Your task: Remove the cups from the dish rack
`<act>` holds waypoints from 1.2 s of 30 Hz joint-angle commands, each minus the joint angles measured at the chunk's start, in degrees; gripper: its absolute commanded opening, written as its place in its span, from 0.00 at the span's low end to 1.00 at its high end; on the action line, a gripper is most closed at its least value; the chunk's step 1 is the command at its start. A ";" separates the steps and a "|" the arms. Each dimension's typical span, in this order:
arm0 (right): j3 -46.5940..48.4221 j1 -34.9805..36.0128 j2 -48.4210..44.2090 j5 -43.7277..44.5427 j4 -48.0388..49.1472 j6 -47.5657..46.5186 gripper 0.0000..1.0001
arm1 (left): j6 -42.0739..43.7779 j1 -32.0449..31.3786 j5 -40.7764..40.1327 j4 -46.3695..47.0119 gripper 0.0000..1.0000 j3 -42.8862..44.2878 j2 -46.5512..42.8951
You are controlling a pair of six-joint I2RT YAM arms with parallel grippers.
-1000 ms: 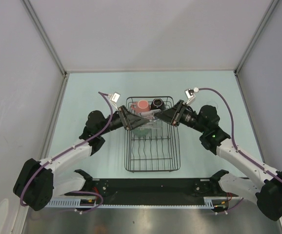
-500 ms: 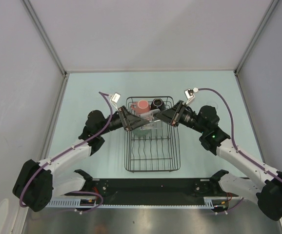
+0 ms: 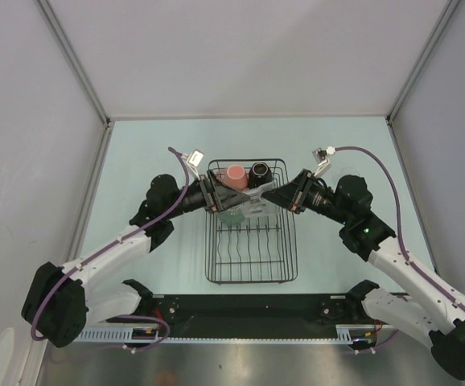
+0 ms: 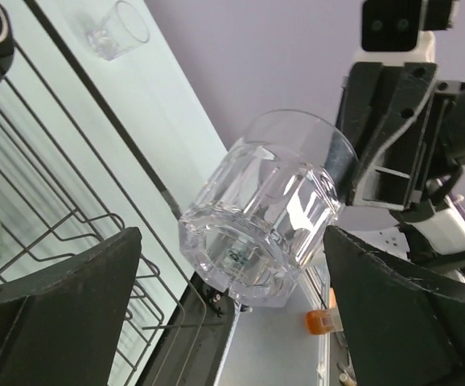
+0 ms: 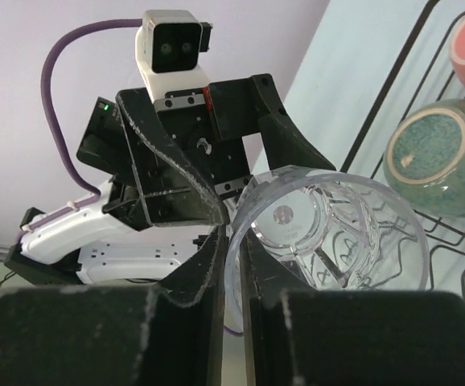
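Note:
The black wire dish rack (image 3: 253,257) sits mid-table. At its far end stand a pink mug (image 3: 234,173) and a black cup (image 3: 258,170), with a pale-green cup (image 3: 234,212) lying just nearer. My right gripper (image 3: 266,195) is shut on the rim of a clear glass tumbler (image 3: 253,201) and holds it tilted above the rack. In the right wrist view the gripper (image 5: 232,322) pinches the tumbler's (image 5: 337,233) wall. My left gripper (image 3: 226,197) is open, its jaws wide on either side of the tumbler's (image 4: 265,209) base without touching it.
A second clear tumbler (image 4: 120,30) stands on the table beyond the rack's right side. The near half of the rack holds only tines. Grey walls close in the table on three sides. The two arms meet nose to nose over the rack.
The right arm has drawn back a little to the right with the tumbler. The left gripper has edged forward toward the tumbler and turned slightly.

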 commanded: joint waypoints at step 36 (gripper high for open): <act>19.18 -29.85 23.86 51.31 -46.62 -20.57 0.00 | 13.31 0.46 -31.78 -48.28 1.00 10.59 -10.64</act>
